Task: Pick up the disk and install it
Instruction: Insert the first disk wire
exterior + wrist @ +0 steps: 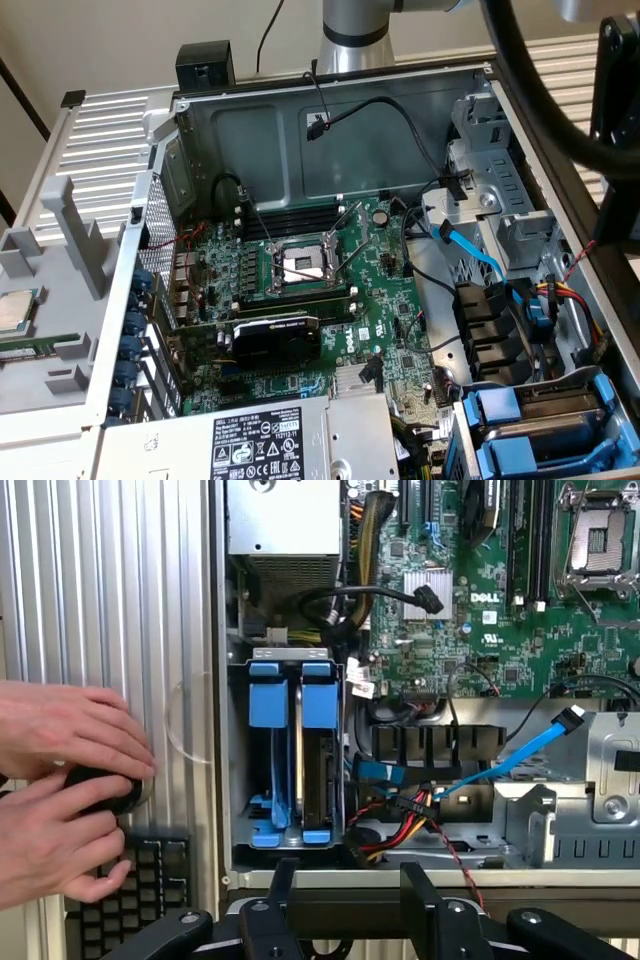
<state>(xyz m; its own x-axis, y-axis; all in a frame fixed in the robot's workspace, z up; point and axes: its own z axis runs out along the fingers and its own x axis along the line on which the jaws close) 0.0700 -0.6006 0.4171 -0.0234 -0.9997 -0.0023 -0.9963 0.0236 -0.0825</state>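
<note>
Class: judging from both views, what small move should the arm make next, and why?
Probably move forward, over the case towards the drive cage. The gripper is open and empty, and a person's hands grip a black object close beside it, so it should keep clear of them.

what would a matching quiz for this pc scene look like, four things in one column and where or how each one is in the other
Things:
1. gripper
2. blue carriers
3. processor socket
4. hands

Place or state:
A. empty, on the green board
B. on a dark round object outside the case
C. open, nothing between its fingers
D. side by side in the drive cage

Pairs: 1-C, 2-D, 3-A, 4-B
</note>
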